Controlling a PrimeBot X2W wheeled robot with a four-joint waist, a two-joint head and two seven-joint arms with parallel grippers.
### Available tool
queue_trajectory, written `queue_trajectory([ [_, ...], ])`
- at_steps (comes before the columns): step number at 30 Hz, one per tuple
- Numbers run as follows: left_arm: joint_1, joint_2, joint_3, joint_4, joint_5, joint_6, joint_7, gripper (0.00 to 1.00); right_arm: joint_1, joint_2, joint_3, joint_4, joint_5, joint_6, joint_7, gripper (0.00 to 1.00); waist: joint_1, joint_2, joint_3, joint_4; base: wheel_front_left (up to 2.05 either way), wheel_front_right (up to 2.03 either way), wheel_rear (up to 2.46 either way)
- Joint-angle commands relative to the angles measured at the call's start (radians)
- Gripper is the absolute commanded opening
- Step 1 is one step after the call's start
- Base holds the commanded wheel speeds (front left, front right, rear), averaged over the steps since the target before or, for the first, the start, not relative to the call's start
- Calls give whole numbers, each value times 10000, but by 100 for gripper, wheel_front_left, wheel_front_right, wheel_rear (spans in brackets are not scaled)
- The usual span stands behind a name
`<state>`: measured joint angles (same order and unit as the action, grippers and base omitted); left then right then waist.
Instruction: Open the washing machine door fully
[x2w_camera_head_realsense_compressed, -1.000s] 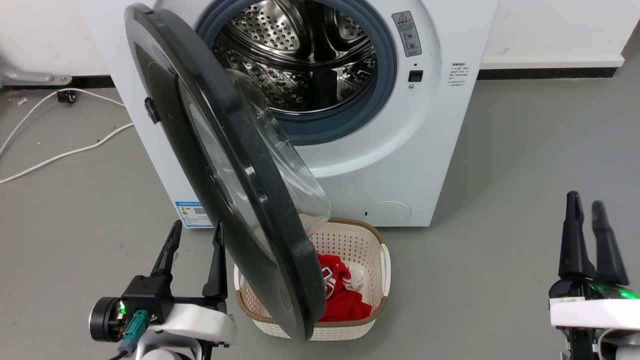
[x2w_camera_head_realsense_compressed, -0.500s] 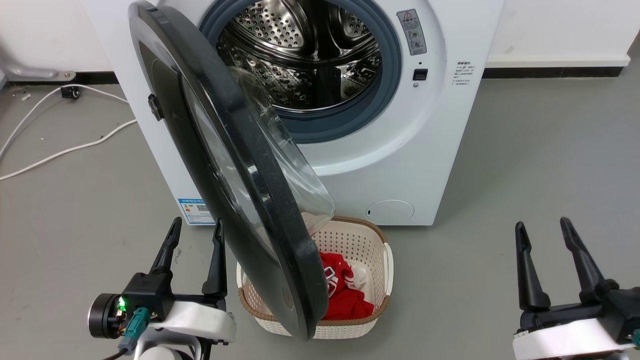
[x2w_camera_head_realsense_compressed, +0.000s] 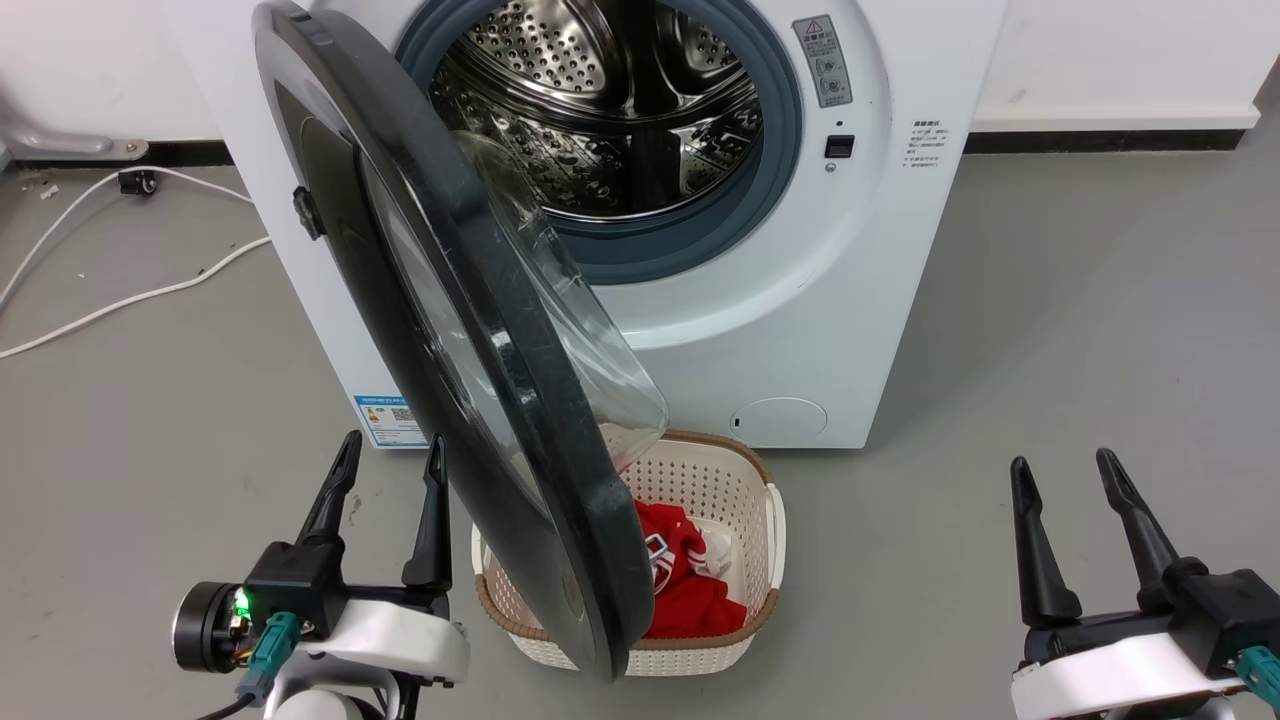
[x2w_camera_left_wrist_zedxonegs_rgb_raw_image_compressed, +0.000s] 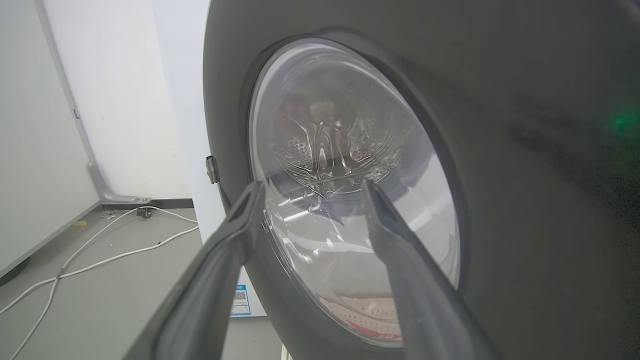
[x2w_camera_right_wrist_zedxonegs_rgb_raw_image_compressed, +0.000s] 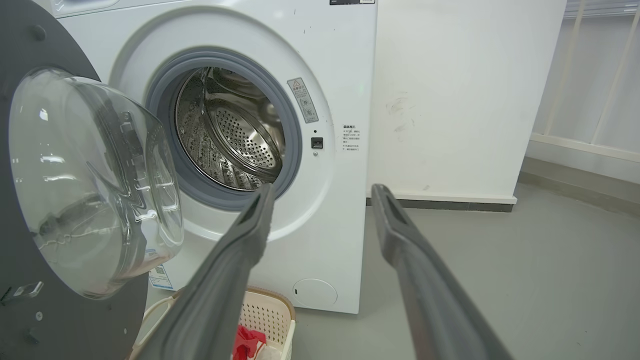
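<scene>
— So where does the washing machine door (x2w_camera_head_realsense_compressed: 530, 400) stand?

— About halfway out, I judge. It hangs from its hinge on the left side of the washing machine (x2w_camera_head_realsense_compressed: 800, 300), edge-on to the head view. Its glass bowl (x2w_camera_head_realsense_compressed: 590, 340) faces the drum (x2w_camera_head_realsense_compressed: 620, 100), and its lower rim is over the basket (x2w_camera_head_realsense_compressed: 772, 520). Fully open it isn't.

— And the machine?

— At the far edge of the floor (x2w_camera_head_realsense_compressed: 1000, 350), backed against the wall (x2w_camera_head_realsense_compressed: 1100, 60).

— Why is the left gripper (x2w_camera_head_realsense_compressed: 393, 445) there?

— It sits just beside the door's outer face, fingers (x2w_camera_head_realsense_compressed: 432, 520) spread with nothing between them. In its wrist view the tips lie over that bowl; touching or not, I cannot tell. My guess is that it is placed to catch the rim, though it is on the side the door must swing toward.

— The right gripper (x2w_camera_head_realsense_compressed: 1062, 460)?

— Well apart, toward the floor's near edge on the right, fingers likewise spread and holding nothing. It faces the door's inner side, so a push from there looks possible.

— Counts?

— One machine, one door, one drum. One basket holding one red garment (x2w_camera_head_realsense_compressed: 680, 590), with something pale beside it. Two grippers, four fingers. At the floor's left edge lies a white cable (x2w_camera_head_realsense_compressed: 120, 300); one or two, I cannot tell.
</scene>
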<state>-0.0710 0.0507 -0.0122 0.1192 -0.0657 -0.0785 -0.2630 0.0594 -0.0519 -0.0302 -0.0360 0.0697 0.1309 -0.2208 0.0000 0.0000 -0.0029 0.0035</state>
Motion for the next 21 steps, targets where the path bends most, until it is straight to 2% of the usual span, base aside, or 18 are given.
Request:
queue_trajectory([
  [1,-144,-7,37,16,34,-30,-25,100,-130,30,9,50,31,-3,-62,100,0,0,2,6,0,0,0],
  [2,-165,-7,44,8,48,-43,-25,96,-133,30,4,68,40,-4,-68,100,0,0,4,9,0,0,0],
  [3,-174,-6,42,4,61,-60,-25,38,-128,30,6,90,58,-4,-58,100,0,0,3,13,0,0,0],
  [4,-174,-6,42,4,61,-60,-25,38,-128,30,6,90,58,-4,-58,100,0,0,3,13,0,0,0],
  [5,-174,-5,41,2,69,-79,-25,0,-121,30,6,107,72,-3,-66,100,0,0,5,15,0,0,0],
  [14,-352,-1,155,-616,109,-66,-25,0,-118,31,-20,233,198,-3,-89,100,0,0,25,11,0,0,0],
  [21,-715,71,310,-2531,316,-10,-25,0,-180,31,-48,328,279,-3,-127,100,0,0,51,37,0,0,0],
])
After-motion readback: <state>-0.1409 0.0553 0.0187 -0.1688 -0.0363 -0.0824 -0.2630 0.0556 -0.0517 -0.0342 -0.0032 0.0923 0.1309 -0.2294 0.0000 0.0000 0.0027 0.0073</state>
